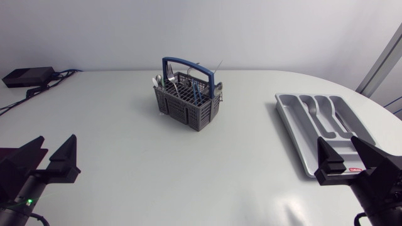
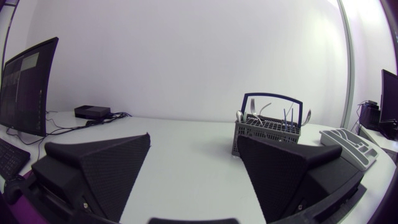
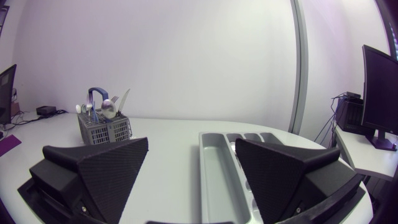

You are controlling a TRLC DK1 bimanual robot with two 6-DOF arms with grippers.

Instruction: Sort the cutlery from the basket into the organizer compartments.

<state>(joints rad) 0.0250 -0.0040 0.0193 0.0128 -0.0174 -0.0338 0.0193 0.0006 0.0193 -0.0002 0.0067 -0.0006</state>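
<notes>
Start-of-task state, both arms parked at the near edge of the bench (image 1: 188, 182).

- Basket (image 1: 187, 100): grey slatted cutlery basket with a blue hoop handle. It stands upright at mid-bench, well apart from both arms.
- Cutlery (image 1: 173, 85): stands on end in the basket, with a spoon bowl, fork tines and a thin blade showing above the rim. Judgement: working ends up means any pick has to come from above, and the hoop handle crosses that approach.
- Organizer (image 1: 317, 122): grey tray lying flat toward the right side of the bench, well apart from the basket. It has one long side compartment and several shaped ones beside it. At least two of the shaped compartments already hold a piece of cutlery. Its near end is hidden behind the right arm.
- Left gripper (image 1: 58, 141): fingers spread wide, nothing between them. In its wrist view it faces across the bench toward the basket.
- Right gripper (image 1: 338, 147): also wide and empty, just short of the organizer's near end.
- Small black box (image 1: 28, 76) with cables sits at the far left of the bench, away from the work.

Judgement: a few pieces already lie in the organizer. The layout suits a split, with the right arm close to the drop zone and the basket between the two arms.
</notes>
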